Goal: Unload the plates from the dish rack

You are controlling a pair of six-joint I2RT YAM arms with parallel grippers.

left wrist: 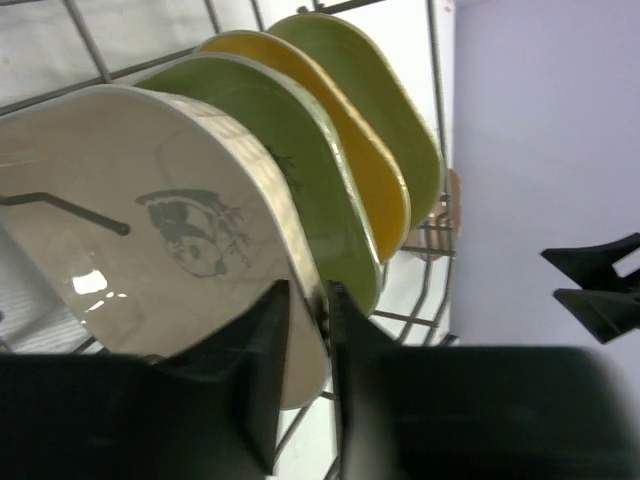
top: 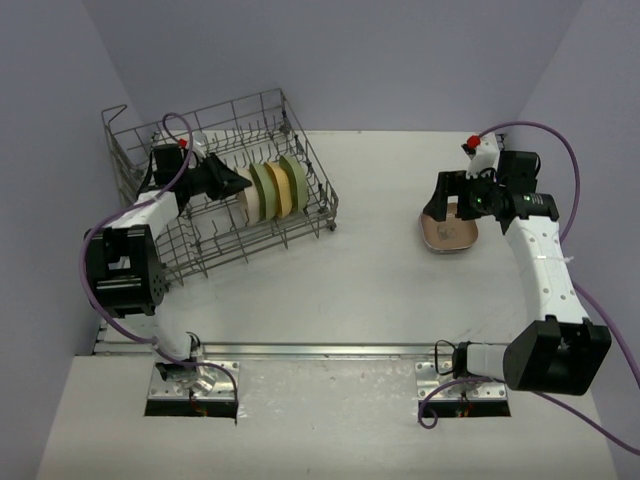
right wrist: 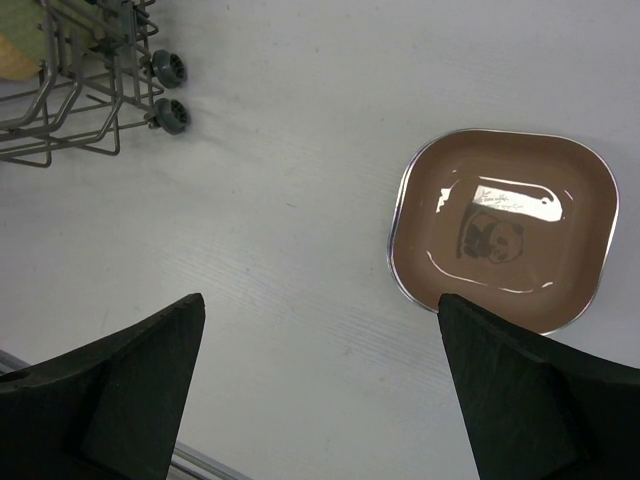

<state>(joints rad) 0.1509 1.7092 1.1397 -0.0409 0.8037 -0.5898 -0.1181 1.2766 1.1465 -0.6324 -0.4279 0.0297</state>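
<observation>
The grey wire dish rack (top: 190, 245) stands at the far left, with several plates upright in it: cream (top: 254, 195), green (top: 267, 188), yellow (top: 284, 186) and olive (top: 298, 176). My left gripper (top: 238, 183) reaches into the rack. In the left wrist view it (left wrist: 308, 300) is shut on the rim of the cream plate (left wrist: 150, 220), one finger on each face, with the green plate (left wrist: 300, 150) just behind. My right gripper (right wrist: 320, 300) hangs open above the table, beside a brown plate (right wrist: 505, 225) lying flat at the right (top: 450, 236).
The rack's small wheels (right wrist: 168, 68) face the middle of the table. Its raised wire sides (top: 125, 150) enclose the left arm's wrist. A metal rail (top: 320, 350) runs along the near table edge by the arm bases.
</observation>
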